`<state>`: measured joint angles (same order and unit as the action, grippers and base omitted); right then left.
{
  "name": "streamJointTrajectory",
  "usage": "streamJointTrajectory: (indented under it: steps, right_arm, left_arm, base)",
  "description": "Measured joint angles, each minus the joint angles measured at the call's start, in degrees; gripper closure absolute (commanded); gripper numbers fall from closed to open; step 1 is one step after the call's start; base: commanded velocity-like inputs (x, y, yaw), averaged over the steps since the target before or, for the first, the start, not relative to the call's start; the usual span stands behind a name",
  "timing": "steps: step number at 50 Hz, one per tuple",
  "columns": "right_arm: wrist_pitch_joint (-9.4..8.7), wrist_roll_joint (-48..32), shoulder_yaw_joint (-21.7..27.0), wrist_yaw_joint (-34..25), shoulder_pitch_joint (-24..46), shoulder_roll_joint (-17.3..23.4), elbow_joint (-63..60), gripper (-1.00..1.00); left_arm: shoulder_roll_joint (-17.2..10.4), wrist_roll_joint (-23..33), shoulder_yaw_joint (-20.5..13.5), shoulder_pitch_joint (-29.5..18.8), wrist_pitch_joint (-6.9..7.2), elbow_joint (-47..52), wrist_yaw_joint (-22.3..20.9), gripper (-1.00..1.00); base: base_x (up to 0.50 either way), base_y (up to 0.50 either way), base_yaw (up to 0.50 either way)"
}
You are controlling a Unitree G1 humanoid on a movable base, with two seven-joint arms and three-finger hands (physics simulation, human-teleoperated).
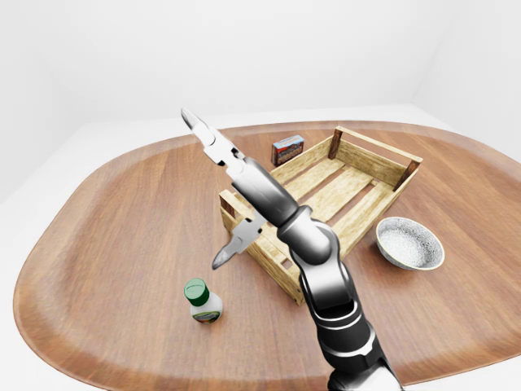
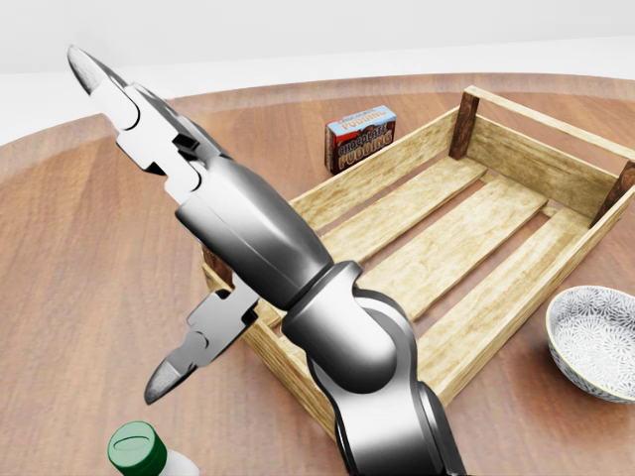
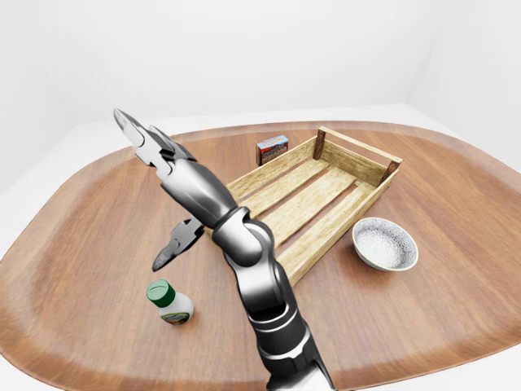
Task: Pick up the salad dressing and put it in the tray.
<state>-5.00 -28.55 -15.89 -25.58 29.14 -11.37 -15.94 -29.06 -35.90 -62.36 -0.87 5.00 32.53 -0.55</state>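
white walls and a pale floor surround a broad oval wooden table [image 1: 122, 212] that fills most of each view. near the middle of the table lies the tray [image 1: 368, 156], a slatted wooden crate with low walls and dark corner posts, set at an angle; nothing lies on its slats. just past its upper left wall in the left-eye view stands a small red and blue pudding box [image 1: 287, 149], outside the crate and close to it. to the right of the crate, near but not touching, sits a pale patterned bowl [image 1: 409, 243], and its inside looks bare.

the salad dressing [image 1: 203, 301], a small bottle with a green cap and a white body, stands upright on the table toward the bottom left of the left-eye view, well apart from the crate's near corner.

one metallic arm rises from the bottom edge and ends in the right hand [image 1: 224, 195], held in the air above the table over the crate's left end. its fingers are spread wide apart, one set pointing up and left, the other [image 1: 230, 248] pointing down toward the bottle without touching it. it grips nothing. no other hand shows.
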Motion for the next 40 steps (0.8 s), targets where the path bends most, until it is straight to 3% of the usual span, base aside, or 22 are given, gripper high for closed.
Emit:
streamJointTrajectory:
  steps: [22,40]
  right_arm:
    - [0.0,-3.03,-6.31,0.55,-11.47,-2.98,11.98,-1.0]
    - [0.0,-3.15,-5.57,1.69,-12.43,-3.19,22.63,-1.0]
  left_arm:
    - [0.09,0.37,0.32,0.04,0.0,-0.9,-0.22,-1.0]
    - [0.26,0.71,0.52,0.09,0.0,-1.19,-0.39,-1.0]
  base:
    - [0.0,0.0,0.0]
    - [0.0,0.0,0.0]
